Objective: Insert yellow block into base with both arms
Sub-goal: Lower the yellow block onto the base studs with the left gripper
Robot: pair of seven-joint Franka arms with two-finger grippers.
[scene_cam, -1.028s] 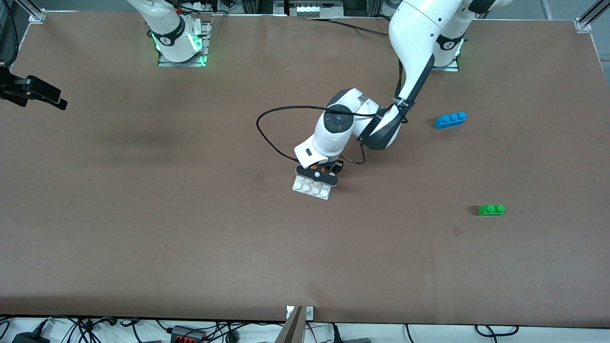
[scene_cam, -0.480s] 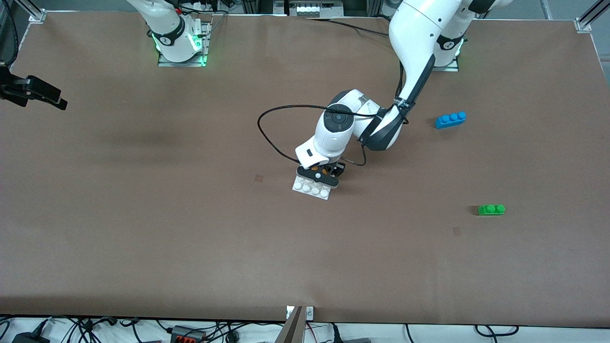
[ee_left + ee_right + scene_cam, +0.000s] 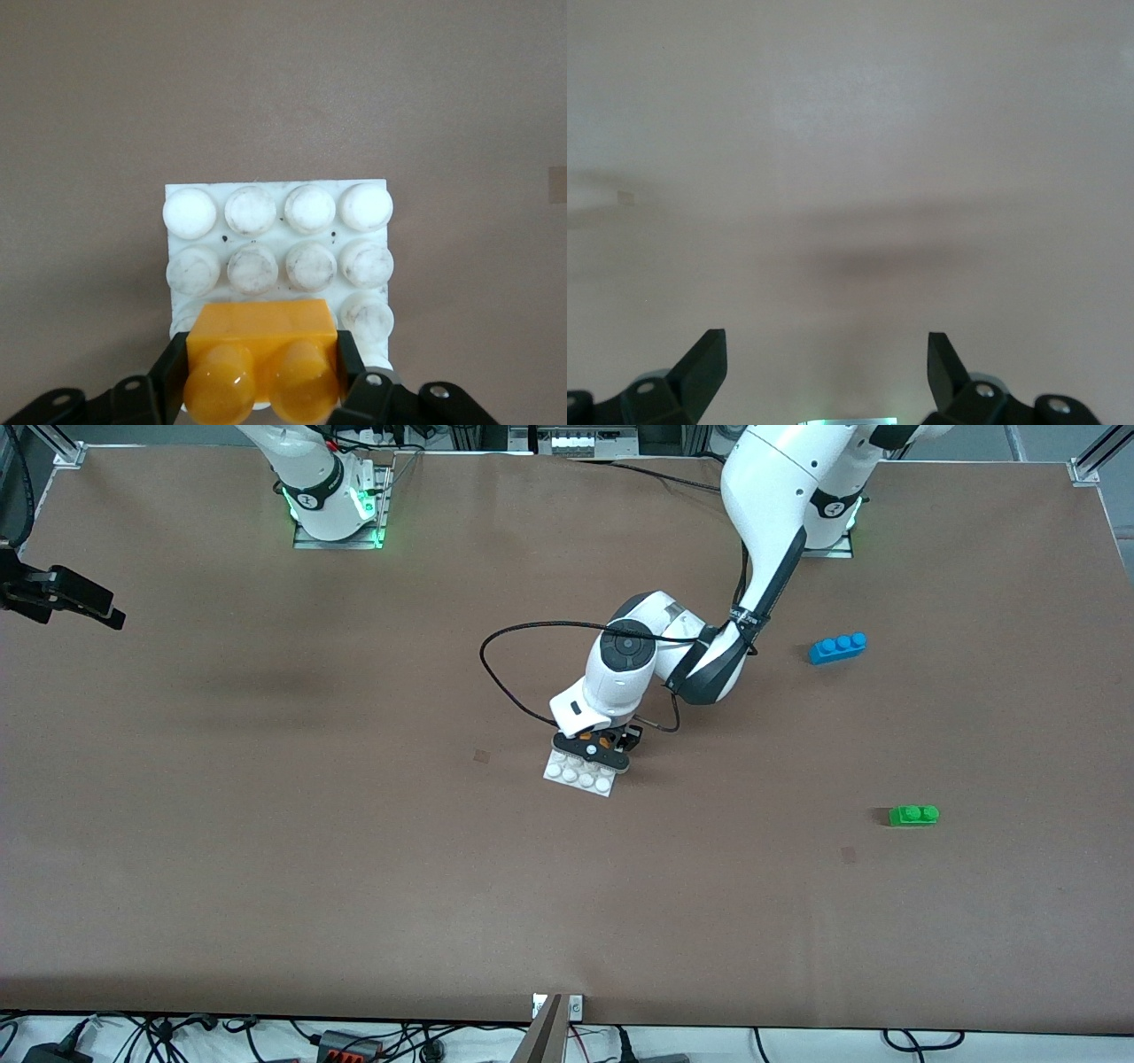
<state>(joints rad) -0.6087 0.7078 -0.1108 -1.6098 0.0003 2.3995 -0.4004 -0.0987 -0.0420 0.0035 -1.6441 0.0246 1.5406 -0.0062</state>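
The base (image 3: 580,774) lies on the surface (image 3: 266,824) near its middle. The left hand (image 3: 592,748) is over the base's edge farther from the front camera, clamped on the yellow block (image 3: 263,358), which sits above that edge row of studs. Toward the left arm's end lie two bricks, well apart from the base: a three-stud brick (image 3: 837,646) farther from the camera, a two-stud brick (image 3: 913,814) nearer. The right hand (image 3: 824,376) waits over bare surface, fingers spread.

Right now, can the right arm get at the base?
Probably not cleanly: the left pincer, shut on the yellow block, sits over the base. The right pincer waits open, far off.
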